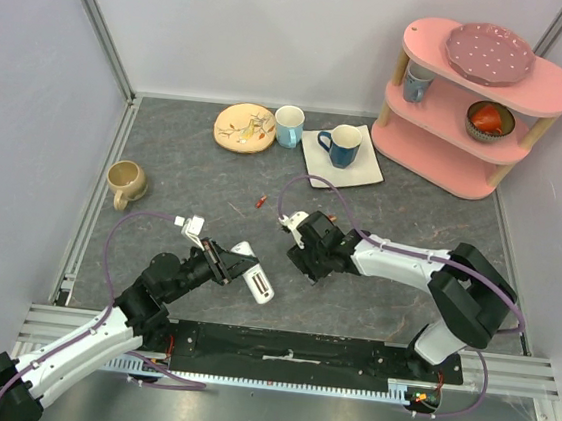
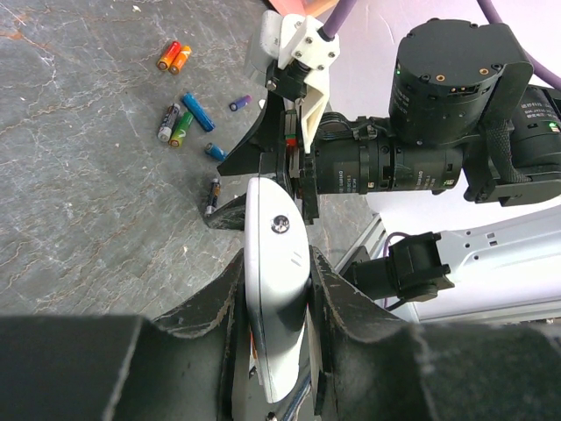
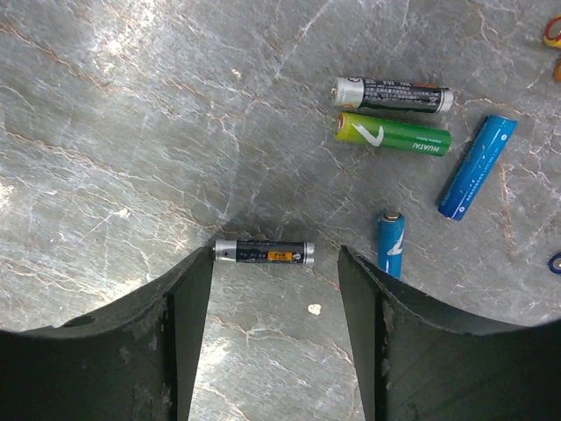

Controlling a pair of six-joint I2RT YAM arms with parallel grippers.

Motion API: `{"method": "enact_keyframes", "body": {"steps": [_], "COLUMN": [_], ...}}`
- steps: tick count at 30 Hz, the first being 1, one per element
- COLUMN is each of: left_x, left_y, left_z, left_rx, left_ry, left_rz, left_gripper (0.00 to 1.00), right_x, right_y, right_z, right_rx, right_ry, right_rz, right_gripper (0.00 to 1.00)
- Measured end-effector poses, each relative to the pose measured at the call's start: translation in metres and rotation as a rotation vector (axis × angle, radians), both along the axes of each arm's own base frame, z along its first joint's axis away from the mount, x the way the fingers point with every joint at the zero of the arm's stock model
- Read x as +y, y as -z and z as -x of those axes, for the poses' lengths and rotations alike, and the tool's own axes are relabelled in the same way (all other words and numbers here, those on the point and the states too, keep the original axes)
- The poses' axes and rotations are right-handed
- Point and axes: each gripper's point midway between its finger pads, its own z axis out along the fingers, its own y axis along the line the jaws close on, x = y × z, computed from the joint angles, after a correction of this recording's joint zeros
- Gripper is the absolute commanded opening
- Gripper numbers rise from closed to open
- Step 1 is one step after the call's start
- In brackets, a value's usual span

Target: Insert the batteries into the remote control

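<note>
My left gripper [image 1: 223, 263] is shut on the white remote control [image 1: 256, 274] and holds it above the table; in the left wrist view the remote [image 2: 276, 263] is clamped edge-on between both fingers [image 2: 210, 307]. Several batteries lie on the table ahead: an orange pair [image 2: 173, 57], a blue one [image 2: 197, 111] and a green one [image 2: 181, 129]. My right gripper [image 3: 276, 263] is open, low over the table, with a dark battery [image 3: 265, 252] lying crosswise between its fingertips. A green battery [image 3: 394, 133], a dark one [image 3: 392, 94] and two blue ones [image 3: 478, 167] lie beyond.
A red-orange battery [image 1: 261, 202] lies alone mid-table. A beige mug [image 1: 125, 182] stands at the left. A plate [image 1: 244, 127], a light cup [image 1: 289, 126] and a blue mug [image 1: 340, 144] on a white tray stand at the back. A pink shelf [image 1: 448, 153] fills the back right.
</note>
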Motion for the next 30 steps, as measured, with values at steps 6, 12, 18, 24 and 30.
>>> {"method": "enact_keyframes", "body": {"steps": [6, 12, 18, 24, 30], "left_x": [0.000, 0.000, 0.000, 0.000, -0.001], "left_y": [0.000, 0.000, -0.002, 0.002, 0.004], "left_z": [0.000, 0.000, 0.000, 0.000, 0.000], "left_rx": [0.000, -0.002, -0.006, 0.005, 0.012], "left_ry": [0.000, 0.002, 0.002, 0.002, 0.002], "left_rz": [0.000, 0.001, 0.005, -0.005, -0.011], "left_gripper": [0.02, 0.02, 0.02, 0.02, 0.02], "right_x": [-0.003, 0.009, 0.010, -0.011, -0.006], "right_y": [-0.005, -0.054, -0.089, -0.065, -0.050], "right_z": [0.003, -0.004, -0.017, 0.000, 0.004], "right_rx": [0.009, -0.048, -0.088, -0.046, -0.020], "right_ry": [0.022, 0.089, 0.410, 0.791, 0.937], "right_rz": [-0.005, -0.136, -0.304, -0.366, -0.373], "right_gripper": [0.71, 0.71, 0.58, 0.57, 0.57]}}
